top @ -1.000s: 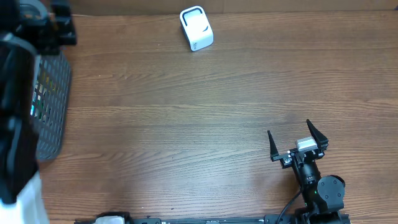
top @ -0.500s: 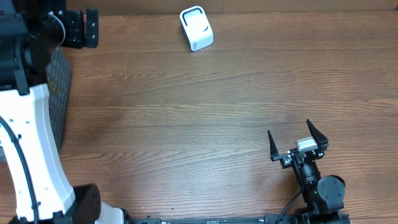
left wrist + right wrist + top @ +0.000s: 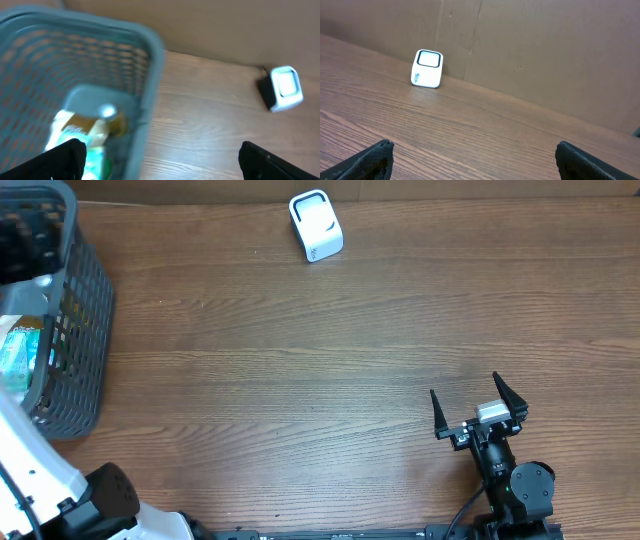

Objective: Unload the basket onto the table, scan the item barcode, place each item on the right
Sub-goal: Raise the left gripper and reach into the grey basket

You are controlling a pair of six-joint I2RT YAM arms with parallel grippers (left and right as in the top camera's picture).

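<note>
A white barcode scanner (image 3: 316, 225) stands at the table's far edge, also seen as the scanner (image 3: 285, 87) and the scanner (image 3: 427, 68) in the wrist views. Packaged items, one teal (image 3: 16, 358), lie inside a grey mesh basket (image 3: 90, 310) at the far left. In the blurred left wrist view, my left gripper (image 3: 162, 162) hangs open above the basket's rim (image 3: 155, 60), over a teal and yellow pack (image 3: 82, 127). Nothing is between its fingers. My right gripper (image 3: 465, 390) stands open and empty near the front right, facing the scanner.
My left arm's white link (image 3: 30, 470) runs along the front left corner beside the basket. A brown cardboard wall (image 3: 545, 50) backs the table behind the scanner. Bare wood lies between the basket, scanner and right gripper.
My left arm has swung down and toward the front over the basket, uncovering most of the basket in the overhead view. The right arm and the scanner have not moved.
</note>
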